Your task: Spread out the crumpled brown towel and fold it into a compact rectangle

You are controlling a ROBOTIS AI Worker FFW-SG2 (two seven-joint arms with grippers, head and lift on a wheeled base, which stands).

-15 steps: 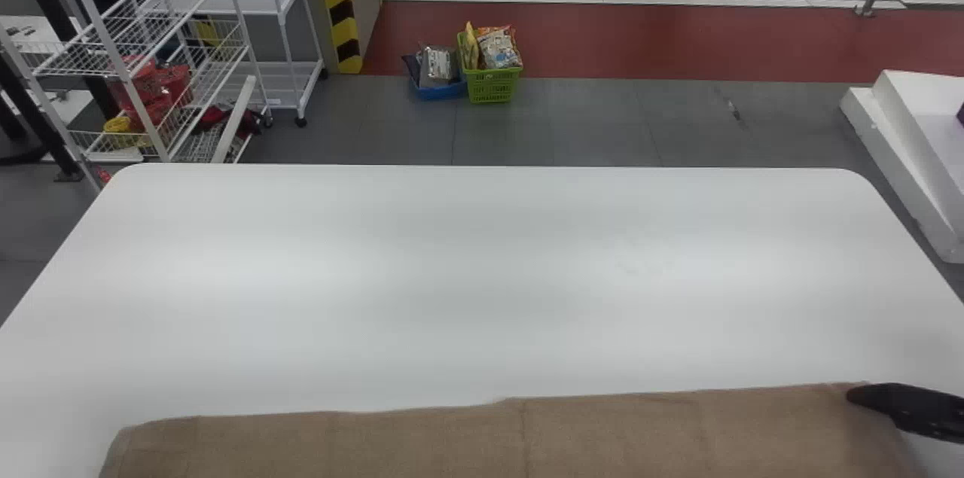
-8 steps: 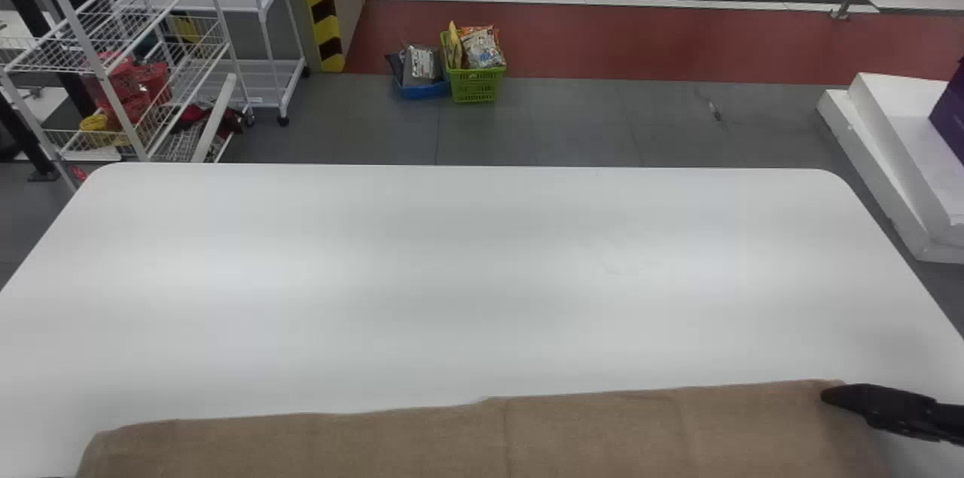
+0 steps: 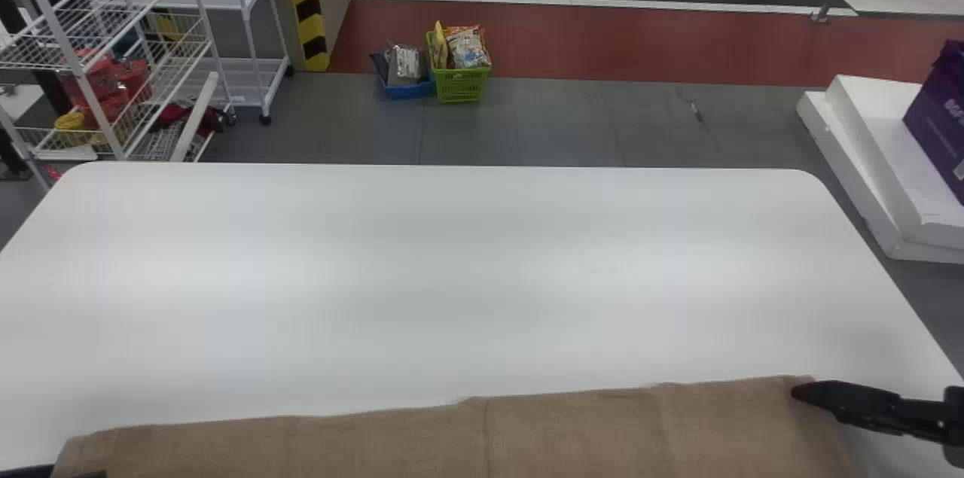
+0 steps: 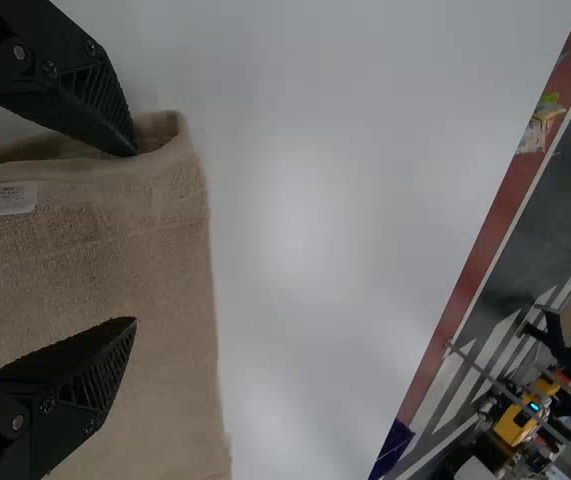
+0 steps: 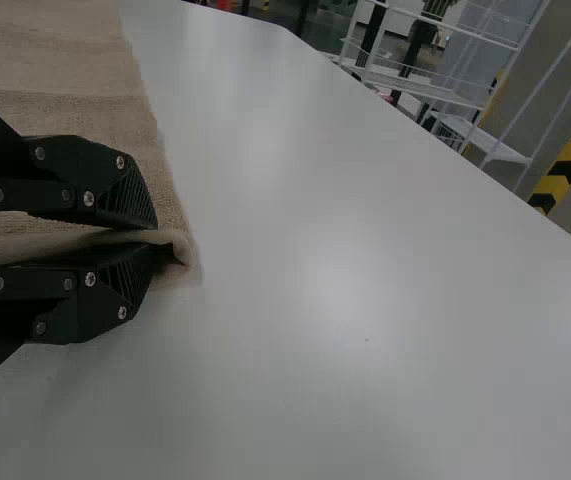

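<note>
The brown towel [image 3: 422, 436] lies spread along the table's near edge in the head view, its far edge nearly straight. At its right corner is my right gripper [image 3: 800, 392]; in the right wrist view the right gripper [image 5: 155, 240] is shut on a fold of the towel's edge [image 5: 85, 110]. My left gripper [image 3: 83, 474] just enters at the bottom left, over the towel's left end. In the left wrist view the left gripper [image 4: 135, 235] stands open, one finger at the loose folded edge of the towel [image 4: 165, 250], the other above its surface, beside a white label [image 4: 0, 200].
The white table [image 3: 452, 275] stretches away beyond the towel. Past it stand wire shelves [image 3: 98, 64] at the left, a green basket [image 3: 461, 85] and a blue one [image 3: 407, 90] on the floor, and white blocks with a purple box [image 3: 941, 117] at the right.
The head view has shifted, so the table and towel sit farther left in it. My left gripper has come in at the bottom left corner. My right gripper remains at the towel's right corner.
</note>
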